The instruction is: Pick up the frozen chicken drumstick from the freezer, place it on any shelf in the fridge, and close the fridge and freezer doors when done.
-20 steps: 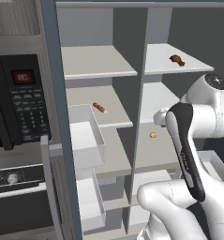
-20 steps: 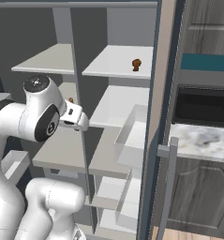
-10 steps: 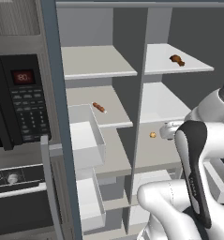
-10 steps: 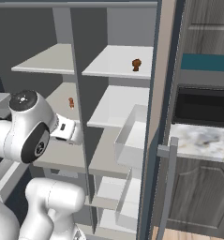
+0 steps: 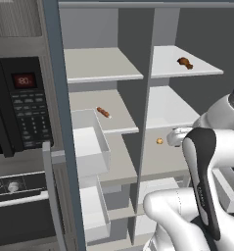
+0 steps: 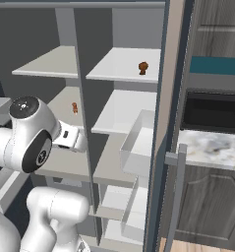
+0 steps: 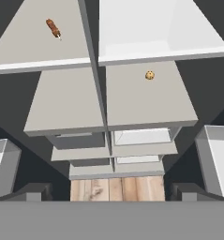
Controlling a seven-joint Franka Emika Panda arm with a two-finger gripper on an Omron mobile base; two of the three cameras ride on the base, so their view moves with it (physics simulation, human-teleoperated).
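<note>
Reddish-brown stubby frozen chicken drumstick (image 5: 185, 62) lying on top pale grey shelf (image 5: 197, 68), well above wide-open, empty end effector (image 7: 111, 190).

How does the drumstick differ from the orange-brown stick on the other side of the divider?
The chicken drumstick is a stubby dark reddish-brown lump; the stick is slim, longer and orange-brown. The drumstick lies on the top shelf, the stick one level lower, across the divider. Both rest loose on grey boards.

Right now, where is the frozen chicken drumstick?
The frozen chicken drumstick lies on the top shelf of the right-hand compartment in the left base view, alone, above the shelf with the small yellow-orange ball.
</note>
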